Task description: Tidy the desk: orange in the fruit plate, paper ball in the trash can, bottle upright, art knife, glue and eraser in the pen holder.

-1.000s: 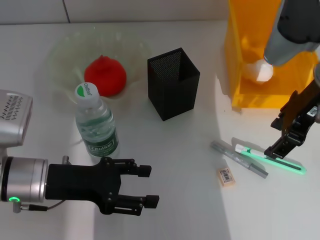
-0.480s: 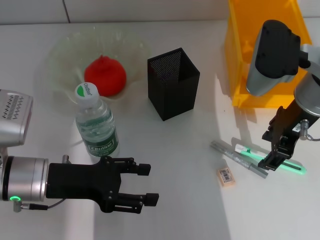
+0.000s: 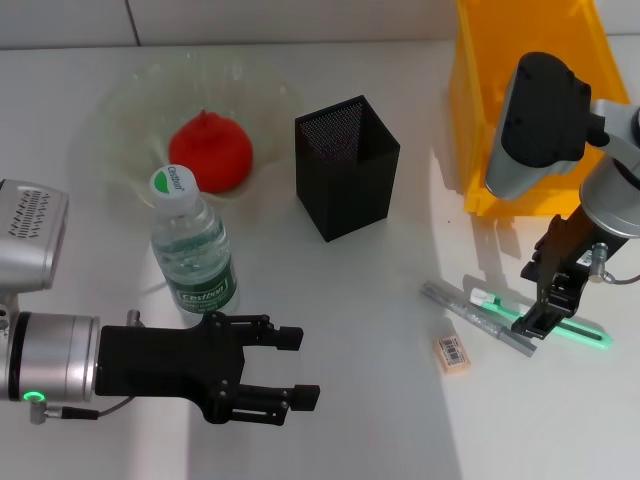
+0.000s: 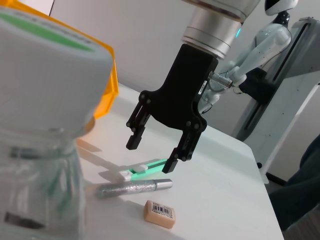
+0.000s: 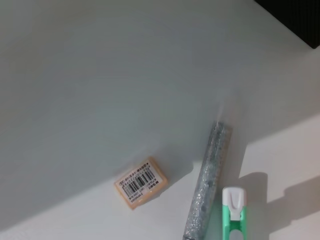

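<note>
The red-looking orange (image 3: 210, 150) lies in the clear fruit plate (image 3: 115, 105). In front of it the bottle (image 3: 192, 245) stands upright. The black mesh pen holder (image 3: 345, 165) is at mid-table. My right gripper (image 3: 545, 298) hangs open just above the green art knife (image 3: 565, 330); the left wrist view shows its fingers (image 4: 131, 142) apart over the art knife (image 4: 145, 169). The silver glue stick (image 3: 475, 318) and the tan eraser (image 3: 452, 353) lie beside the knife. My left gripper (image 3: 308, 368) is open and holds nothing, low in front of the bottle. The paper ball is hidden.
The yellow trash can (image 3: 480, 130) stands at the back right, partly behind my right arm. In the right wrist view the eraser (image 5: 141, 182), glue (image 5: 207, 180) and knife tip (image 5: 232, 212) lie close together on the white table (image 3: 340, 320).
My right arm has lowered its gripper a little above the art knife; it now covers the paper ball. The left arm has not moved.
</note>
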`<state>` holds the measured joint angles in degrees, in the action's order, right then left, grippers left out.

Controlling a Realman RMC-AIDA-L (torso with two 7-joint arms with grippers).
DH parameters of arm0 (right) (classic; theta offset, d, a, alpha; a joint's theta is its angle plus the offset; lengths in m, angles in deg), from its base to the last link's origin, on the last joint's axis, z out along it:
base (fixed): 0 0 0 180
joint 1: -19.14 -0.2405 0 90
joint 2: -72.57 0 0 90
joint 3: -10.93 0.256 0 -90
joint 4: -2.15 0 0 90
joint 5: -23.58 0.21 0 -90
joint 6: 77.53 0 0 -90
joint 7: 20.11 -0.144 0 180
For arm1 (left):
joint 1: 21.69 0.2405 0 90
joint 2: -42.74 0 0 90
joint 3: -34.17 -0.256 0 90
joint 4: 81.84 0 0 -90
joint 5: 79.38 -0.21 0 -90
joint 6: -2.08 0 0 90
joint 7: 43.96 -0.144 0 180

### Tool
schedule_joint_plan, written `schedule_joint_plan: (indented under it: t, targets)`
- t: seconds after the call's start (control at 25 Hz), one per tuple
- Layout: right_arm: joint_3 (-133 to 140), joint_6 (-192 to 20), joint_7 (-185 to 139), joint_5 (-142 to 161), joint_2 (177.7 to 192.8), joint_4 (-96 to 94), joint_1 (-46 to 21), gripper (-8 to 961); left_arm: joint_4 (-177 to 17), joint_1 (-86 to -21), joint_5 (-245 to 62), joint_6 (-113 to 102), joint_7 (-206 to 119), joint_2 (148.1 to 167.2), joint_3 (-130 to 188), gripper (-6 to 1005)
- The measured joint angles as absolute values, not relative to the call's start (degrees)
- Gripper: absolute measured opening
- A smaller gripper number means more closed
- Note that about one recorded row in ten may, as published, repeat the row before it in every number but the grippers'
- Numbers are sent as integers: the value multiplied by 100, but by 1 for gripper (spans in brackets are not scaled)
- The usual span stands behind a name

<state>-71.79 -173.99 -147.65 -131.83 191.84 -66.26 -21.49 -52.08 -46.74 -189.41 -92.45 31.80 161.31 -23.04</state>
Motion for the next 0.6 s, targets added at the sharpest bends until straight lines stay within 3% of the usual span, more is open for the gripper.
schedule_joint_plan:
  t: [0.32,0.6]
  targets:
    - [-7362,-17127,-14803,-13268,19184,-6468,-2153,709,-5207,-4716,-18960,-9240,3180,16130,-2304,773]
    - [-7391,-17112,-14811,-13266,19196,-6465,-2151,579,-5209,-4718,-18965,-9223,3180,16131,-2304,773]
